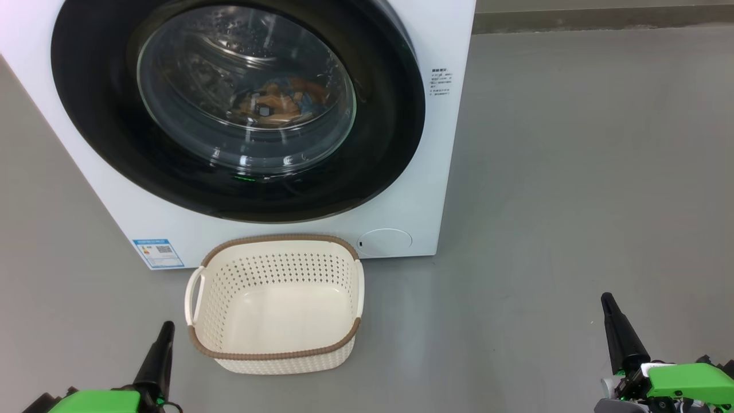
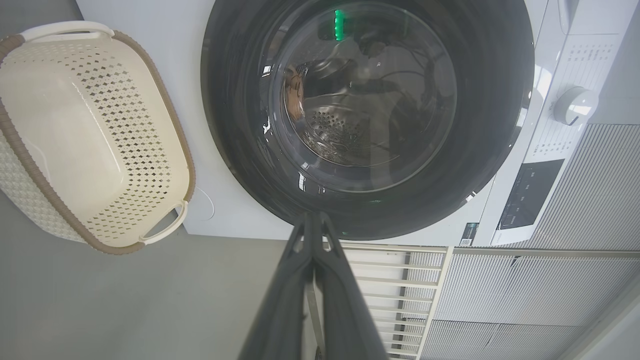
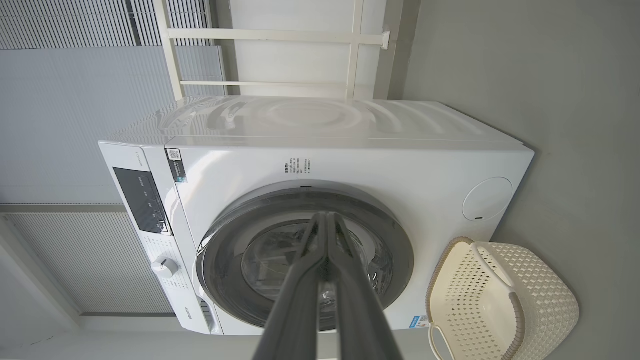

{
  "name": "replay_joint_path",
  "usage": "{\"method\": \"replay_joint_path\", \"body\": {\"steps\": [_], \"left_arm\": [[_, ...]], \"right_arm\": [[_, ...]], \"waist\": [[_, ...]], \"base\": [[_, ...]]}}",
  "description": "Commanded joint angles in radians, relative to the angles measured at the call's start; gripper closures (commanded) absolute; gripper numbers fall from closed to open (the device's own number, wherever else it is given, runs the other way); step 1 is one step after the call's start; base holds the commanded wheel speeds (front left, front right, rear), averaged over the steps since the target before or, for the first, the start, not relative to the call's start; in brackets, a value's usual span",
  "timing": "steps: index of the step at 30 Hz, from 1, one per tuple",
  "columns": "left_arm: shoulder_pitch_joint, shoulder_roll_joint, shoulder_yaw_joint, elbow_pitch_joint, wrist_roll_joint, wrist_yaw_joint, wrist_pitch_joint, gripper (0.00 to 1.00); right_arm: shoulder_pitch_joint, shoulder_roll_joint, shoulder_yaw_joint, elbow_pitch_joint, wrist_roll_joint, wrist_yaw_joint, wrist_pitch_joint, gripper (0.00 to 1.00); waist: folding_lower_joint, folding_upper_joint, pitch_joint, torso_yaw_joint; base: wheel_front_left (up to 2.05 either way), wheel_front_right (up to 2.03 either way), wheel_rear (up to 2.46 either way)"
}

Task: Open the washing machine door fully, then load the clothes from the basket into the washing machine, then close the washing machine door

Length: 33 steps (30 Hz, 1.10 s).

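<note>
Task is appearing complete: washing machine door [image 1: 92, 115] shut, clothes [image 1: 278, 103] inside, basket [image 1: 275, 238] empty; left pincer [image 1: 167, 328] and right pincer [image 1: 606, 301] resting closed, empty. No move needed.

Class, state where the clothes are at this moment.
In the head view the clothes lie inside the washing machine, visible through the glass of its shut door, just beyond the empty basket on the floor.
</note>
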Motion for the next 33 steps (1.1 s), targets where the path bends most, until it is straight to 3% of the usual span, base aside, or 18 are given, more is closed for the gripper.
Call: {"method": "replay_joint_path", "body": {"steps": [1, 33], "left_arm": [[-0.042, 0.019, 0.035, -0.020, -0.008, -0.010, 0.003, 1.00], [-0.042, 0.019, 0.035, -0.020, -0.008, -0.010, 0.002, 1.00]], "right_arm": [[-0.039, -0.004, 0.027, -0.025, 0.004, 0.002, 0.008, 1.00], [-0.039, -0.004, 0.027, -0.025, 0.004, 0.002, 0.008, 1.00]], "waist": [[0.0000, 0.0000, 0.000, 0.000], [0.0000, 0.0000, 0.000, 0.000]], "base": [[0.00, 0.00, 0.00], [0.00, 0.00, 0.00]]}}
